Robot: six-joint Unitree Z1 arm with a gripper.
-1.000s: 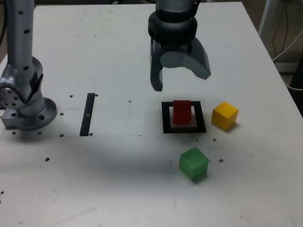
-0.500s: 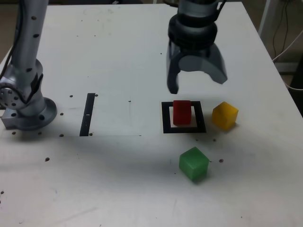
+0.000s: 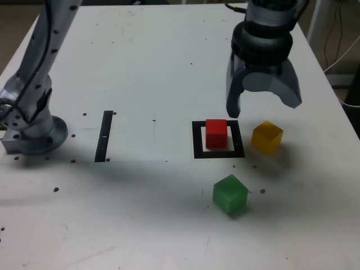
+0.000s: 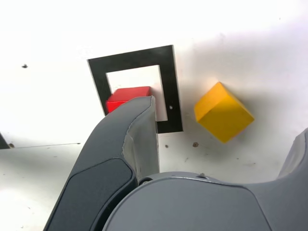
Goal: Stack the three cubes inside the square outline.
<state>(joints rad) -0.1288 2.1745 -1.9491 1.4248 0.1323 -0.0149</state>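
Exterior view: gripper (image 3: 263,110) hanging above the white table (image 3: 140,67), jaws spread wide apart, nothing held, poised in line with the yellow cube (image 3: 266,136). Red cube (image 3: 216,133) sitting inside the outline, on its white centre. Yellow cube just beside the outline, toward the exterior view's right, turned corner-on, not touching the frame. Green cube (image 3: 230,194) alone, nearer the camera, apart from both. Narrow black strip (image 3: 104,136) well off to the exterior view's left, near the arm's base (image 3: 34,132). Wrist view: red cube (image 4: 126,97) partly hidden behind one grey finger (image 4: 130,139); yellow cube (image 4: 223,112) clear of the outline (image 4: 169,86).
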